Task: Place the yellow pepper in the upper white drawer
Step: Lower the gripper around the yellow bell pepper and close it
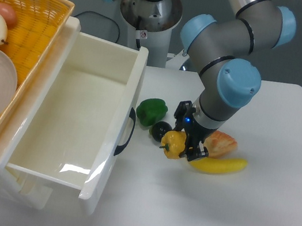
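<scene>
The yellow pepper (173, 144) is small and glossy, with its dark stem pointing left. It is at the tips of my gripper (186, 145), just right of the drawer's front. The gripper comes down from above and its fingers (198, 152) are closed against the pepper's right side. The pepper is tilted and looks held well above the table. The upper white drawer (48, 130) is pulled open on the left, and its black curved handle (127, 132) faces the pepper. Nothing shows inside it.
A green bell pepper (152, 111) and a dark round fruit (161, 130) lie between the drawer and the gripper. A banana (219, 165) and an orange-pink item (222, 143) lie just right of it. A yellow wicker basket (35, 22) with a glass bowl sits above the drawer.
</scene>
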You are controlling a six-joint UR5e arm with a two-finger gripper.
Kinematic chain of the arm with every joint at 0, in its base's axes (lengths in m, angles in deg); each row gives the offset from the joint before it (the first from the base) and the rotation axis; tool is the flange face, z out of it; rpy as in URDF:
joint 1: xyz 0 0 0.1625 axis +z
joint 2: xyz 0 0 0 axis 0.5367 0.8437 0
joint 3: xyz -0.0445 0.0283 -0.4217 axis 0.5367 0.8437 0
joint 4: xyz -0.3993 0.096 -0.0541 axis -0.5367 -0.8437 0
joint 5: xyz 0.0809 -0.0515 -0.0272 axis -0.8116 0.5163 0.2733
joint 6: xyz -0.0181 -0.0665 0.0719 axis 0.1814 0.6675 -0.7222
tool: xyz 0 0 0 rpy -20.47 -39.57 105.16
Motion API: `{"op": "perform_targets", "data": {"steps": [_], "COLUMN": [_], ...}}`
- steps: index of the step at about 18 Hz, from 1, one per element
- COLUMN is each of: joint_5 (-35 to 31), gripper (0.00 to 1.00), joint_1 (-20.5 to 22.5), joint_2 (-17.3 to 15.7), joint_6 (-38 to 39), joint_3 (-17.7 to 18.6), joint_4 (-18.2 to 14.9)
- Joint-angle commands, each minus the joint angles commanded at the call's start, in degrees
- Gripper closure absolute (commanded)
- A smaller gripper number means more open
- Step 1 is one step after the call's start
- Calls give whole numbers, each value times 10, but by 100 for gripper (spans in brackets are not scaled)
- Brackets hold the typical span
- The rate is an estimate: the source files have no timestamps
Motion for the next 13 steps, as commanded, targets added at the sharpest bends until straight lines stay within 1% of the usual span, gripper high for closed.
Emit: {"op": "perform_targets", "data": {"steps": [2,6,10,13], "joint_5": [0,3,26,27], "gripper": [58,58,58,58], "joint_1": [-1,3,15,18], "joint_2": [-1,0,-1,-5], "joint_6": [1,6,11,14], "joint_3": [1,-11,-20,-21], "joint_4": [0,-3,-3,-3]}}
